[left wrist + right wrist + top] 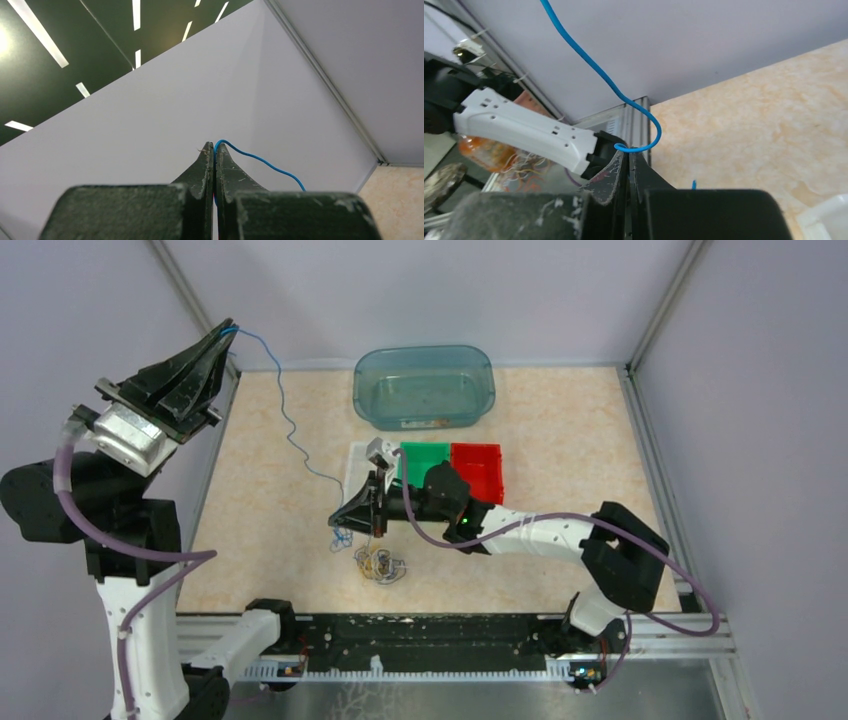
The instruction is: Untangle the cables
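Top view: the left arm (130,440) is standing raised at the upper left of the frame. The left jaws are pressing together on one end of a thin blue wire (285,410). The left wrist view is showing the same wire (260,160) coming out at the jaw tips and curving to the lower right in front of the pale wall.

From that grip the thin blue wire is hanging clear of the beige marbled desk (560,440). It is running down and to the right towards the centre of the frame.

The right arm (540,530) is reaching in from the lower right, well above the desk. The right jaws are pressing together at centre frame. In the right wrist view they are pinching the thin blue wire (589,62), which is hooking into the jaw tips from the upper left.

A small coil of blue wire (342,536) is hanging just below the right jaws; whether it belongs to the held wire cannot be told.

A small knot of thin yellow-orange, white and dark wires (381,563) is lying on the desk to the lower right of that coil in the frame.

A translucent teal plastic tub (424,350) is sitting at the top centre. A green plastic bin (425,447) and a red plastic bin (476,447) are sitting side by side, touching, below the tub.
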Action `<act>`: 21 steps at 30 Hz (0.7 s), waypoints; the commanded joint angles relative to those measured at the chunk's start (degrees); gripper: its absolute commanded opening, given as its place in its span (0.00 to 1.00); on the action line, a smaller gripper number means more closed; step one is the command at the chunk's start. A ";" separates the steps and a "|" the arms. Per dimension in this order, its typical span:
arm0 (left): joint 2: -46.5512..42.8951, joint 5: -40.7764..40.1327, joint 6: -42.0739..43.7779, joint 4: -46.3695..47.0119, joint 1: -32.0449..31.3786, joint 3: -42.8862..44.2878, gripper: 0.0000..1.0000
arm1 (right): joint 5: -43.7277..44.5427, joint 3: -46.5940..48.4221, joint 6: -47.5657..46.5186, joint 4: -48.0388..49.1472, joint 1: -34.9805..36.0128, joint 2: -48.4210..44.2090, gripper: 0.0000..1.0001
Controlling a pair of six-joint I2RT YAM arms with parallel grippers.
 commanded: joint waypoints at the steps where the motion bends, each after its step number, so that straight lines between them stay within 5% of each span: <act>1: -2.19 -0.63 0.54 -0.76 0.09 -3.29 0.00 | 8.04 1.80 -5.39 -0.60 0.22 -5.13 0.00; 9: -7.62 -2.49 -11.83 -15.30 0.09 -16.62 0.15 | 13.78 3.91 -12.49 -6.67 -1.16 -9.99 0.00; 14: -8.27 13.01 -23.40 -18.76 0.11 -22.92 0.32 | 12.58 7.87 -13.55 -9.30 -1.82 -10.68 0.00; 21: -6.96 21.80 -23.57 -24.13 0.07 -25.24 0.37 | 11.69 8.96 -12.11 -8.27 -1.81 -11.16 0.00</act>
